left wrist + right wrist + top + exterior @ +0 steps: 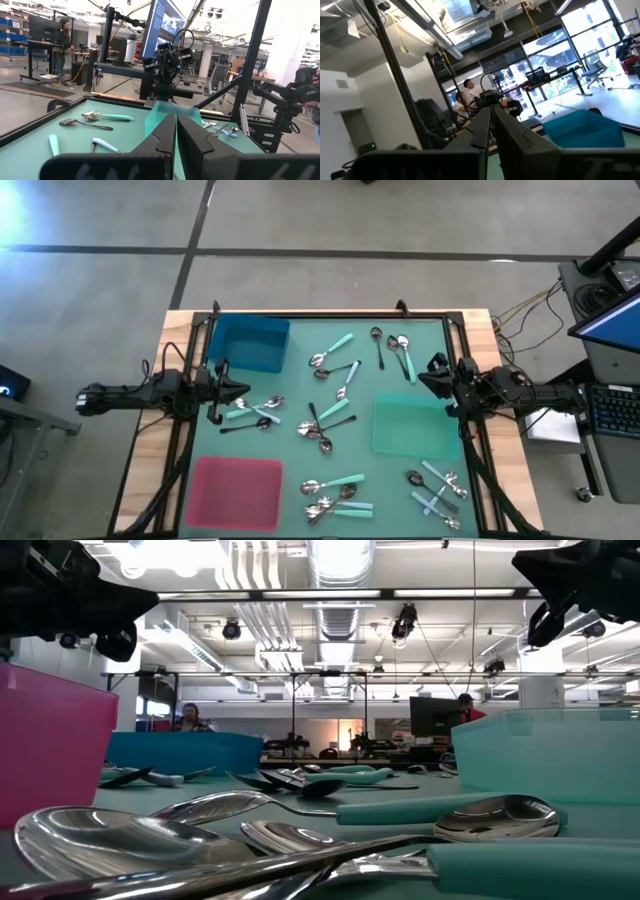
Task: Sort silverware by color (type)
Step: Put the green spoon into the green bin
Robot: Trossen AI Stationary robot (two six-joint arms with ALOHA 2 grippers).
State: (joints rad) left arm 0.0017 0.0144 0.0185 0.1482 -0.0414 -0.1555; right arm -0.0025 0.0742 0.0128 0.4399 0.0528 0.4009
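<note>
The silverware (330, 425) lies scattered flat across the desk (300, 445) between the trays: light, stiff, slippery spoons, probably best pinched mid-handle. Left gripper (243, 388) and right gripper (423, 379) hover at opposite edges, fingers pressed together, empty.

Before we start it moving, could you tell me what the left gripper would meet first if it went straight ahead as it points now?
The shut left gripper points across the table; its wrist view centres on the green tray, with the right gripper beyond. Probably the tray's wall, or nothing if it passes above; its height is unclear.
</note>
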